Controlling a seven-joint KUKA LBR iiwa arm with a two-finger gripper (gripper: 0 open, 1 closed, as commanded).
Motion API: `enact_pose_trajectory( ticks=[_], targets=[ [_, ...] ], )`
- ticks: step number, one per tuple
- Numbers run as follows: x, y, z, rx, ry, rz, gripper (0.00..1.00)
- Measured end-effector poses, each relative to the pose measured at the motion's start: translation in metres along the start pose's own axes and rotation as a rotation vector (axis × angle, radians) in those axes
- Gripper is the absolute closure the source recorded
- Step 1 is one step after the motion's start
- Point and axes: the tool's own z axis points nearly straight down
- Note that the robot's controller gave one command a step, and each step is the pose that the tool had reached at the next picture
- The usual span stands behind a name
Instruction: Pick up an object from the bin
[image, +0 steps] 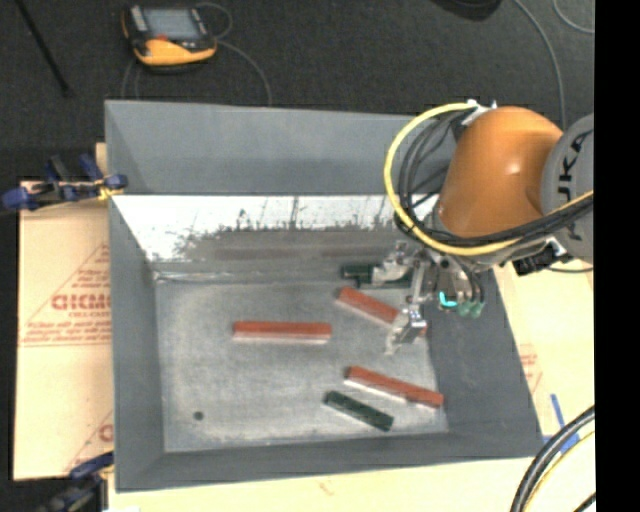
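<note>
Red-brown bar (364, 304) (tilted) lies just beside the tool (408, 326).

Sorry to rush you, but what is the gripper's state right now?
Gripper: open or closed cannot be told; it is beside the right end of a red bar.

Bin (135, 320) floor: long bar (282, 331) lies mid-floor. To its right, tilted bar (366, 305); claw (407, 333) just beside that bar's right end. Toward front wall: slanted bar (393, 387), short bar (358, 410) just before it.
</note>
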Motion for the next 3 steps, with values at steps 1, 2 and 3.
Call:
enact_pose_trajectory(
  ticks=[1,2,3],
  targets=[
    [-0.002,0.0,-0.004,0.001,-0.008,-0.001,0.0],
    [-0.031,-0.008,0.136,-0.004,-0.008,0.11,1.0],
    [-0.031,-0.008,0.136,-0.003,-0.008,0.109,1.0]
  ],
)
